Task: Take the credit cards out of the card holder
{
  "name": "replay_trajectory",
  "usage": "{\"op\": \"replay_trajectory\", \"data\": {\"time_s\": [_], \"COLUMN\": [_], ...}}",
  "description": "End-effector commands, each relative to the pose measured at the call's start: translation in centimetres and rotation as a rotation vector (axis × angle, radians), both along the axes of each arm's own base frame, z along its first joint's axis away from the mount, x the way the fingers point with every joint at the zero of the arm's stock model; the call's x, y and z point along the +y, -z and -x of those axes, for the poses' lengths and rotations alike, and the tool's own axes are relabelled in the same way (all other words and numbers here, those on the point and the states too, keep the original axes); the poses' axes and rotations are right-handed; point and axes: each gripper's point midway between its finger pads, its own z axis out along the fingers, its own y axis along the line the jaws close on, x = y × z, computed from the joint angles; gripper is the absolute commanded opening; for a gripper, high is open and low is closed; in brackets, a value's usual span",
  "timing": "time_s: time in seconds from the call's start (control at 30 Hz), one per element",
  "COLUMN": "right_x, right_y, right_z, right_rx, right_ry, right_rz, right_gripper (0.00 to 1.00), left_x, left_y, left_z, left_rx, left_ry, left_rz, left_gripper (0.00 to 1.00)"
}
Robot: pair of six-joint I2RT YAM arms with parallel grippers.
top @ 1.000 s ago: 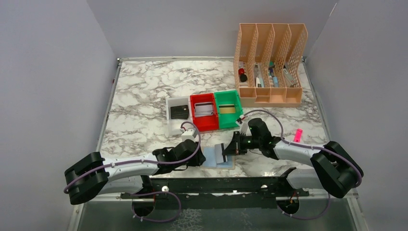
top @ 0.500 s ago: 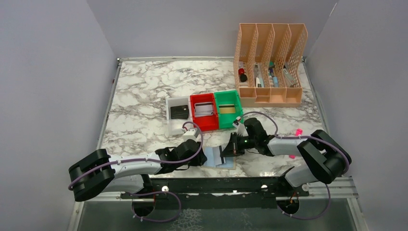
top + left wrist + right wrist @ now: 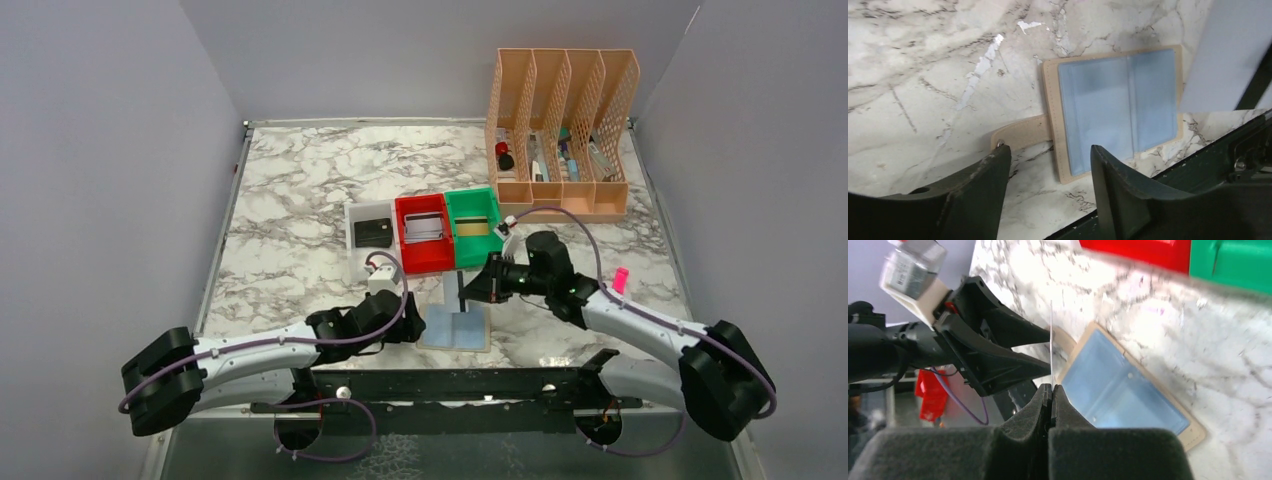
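The card holder [image 3: 456, 328] lies open and flat on the marble near the front edge, blue-grey inside up; its tan snap strap [image 3: 1020, 136] points toward my left gripper. My left gripper [image 3: 408, 325] is open and empty just left of the holder, its jaws either side of the strap's end [image 3: 1048, 152]. My right gripper [image 3: 470, 287] is shut on a thin credit card [image 3: 461, 290], held broad side up above the holder's far side. In the right wrist view the card [image 3: 1051, 340] shows as a thin line rising from the shut jaws [image 3: 1051, 386] over the holder [image 3: 1120, 395].
White [image 3: 354, 250], red [image 3: 425, 260] and green [image 3: 478, 256] trays stand side by side behind the holder, each holding a card. A peach file organiser [image 3: 560, 120] is at the back right. A pink item [image 3: 620, 278] lies at right. A black rail [image 3: 450, 380] runs along the near edge.
My right gripper has drawn the card out of the holder and lifted it up and back toward the trays. The holder now lies flat. My left arm shifted slightly left.
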Motion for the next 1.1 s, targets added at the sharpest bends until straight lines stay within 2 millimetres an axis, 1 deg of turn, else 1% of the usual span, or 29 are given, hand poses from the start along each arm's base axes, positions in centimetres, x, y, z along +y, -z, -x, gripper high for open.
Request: {"op": "replay_trajectory", "data": {"time_s": [0.0,0.1,0.2,0.3,0.4,0.57,0.7,0.9,1.0,1.07], "right_x": [-1.2,-1.5,-1.8,-1.9,-1.4,0.2,1.6,3.6,4.3,5.0], "right_y": [-2.3,-4.1,-5.4,-6.4,-6.7,-6.8,-7.4,-8.7,-8.7,-8.3], "right_z": [-2.1,-2.9,-3.9,-5.1,-6.2,-7.4,-8.0,-9.1,-10.4,-11.0], "right_rx": [-0.191,-0.289,-0.373,-0.439,-0.507,-0.617,-0.734,-0.899,-0.995,-1.057], "right_ry": [0.073,0.092,0.109,0.121,0.116,0.086,0.071,0.038,0.019,-0.025], "right_rz": [0.047,0.039,0.056,0.098,0.170,0.295,0.365,0.420,0.494,0.552], "right_gripper": [0.01,0.01,0.01,0.01,0.01,0.01,0.01,0.01,0.01,0.01], "left_x": [3.1,4.4,5.7,6.5,7.0,6.9,6.7,6.7,6.9,7.1], "left_y": [0.5,0.2,-0.1,0.0,0.5,1.1,1.4,1.1,0.7,0.5], "left_z": [-0.8,-1.4,-2.1,-2.6,-2.8,-2.6,-2.2,-2.0,-2.0,-2.0], "left_rx": [-0.060,-0.079,-0.090,-0.075,-0.046,-0.028,-0.012,-0.012,-0.022,-0.028], "left_ry": [-0.068,-0.120,-0.168,-0.181,-0.196,-0.195,-0.179,-0.190,-0.197,-0.205], "left_rz": [-0.098,-0.105,-0.083,-0.035,-0.017,-0.012,-0.002,0.036,0.047,0.047], "left_gripper": [0.68,0.81,0.86,0.87,0.87,0.88,0.88,0.88,0.88,0.89]}}
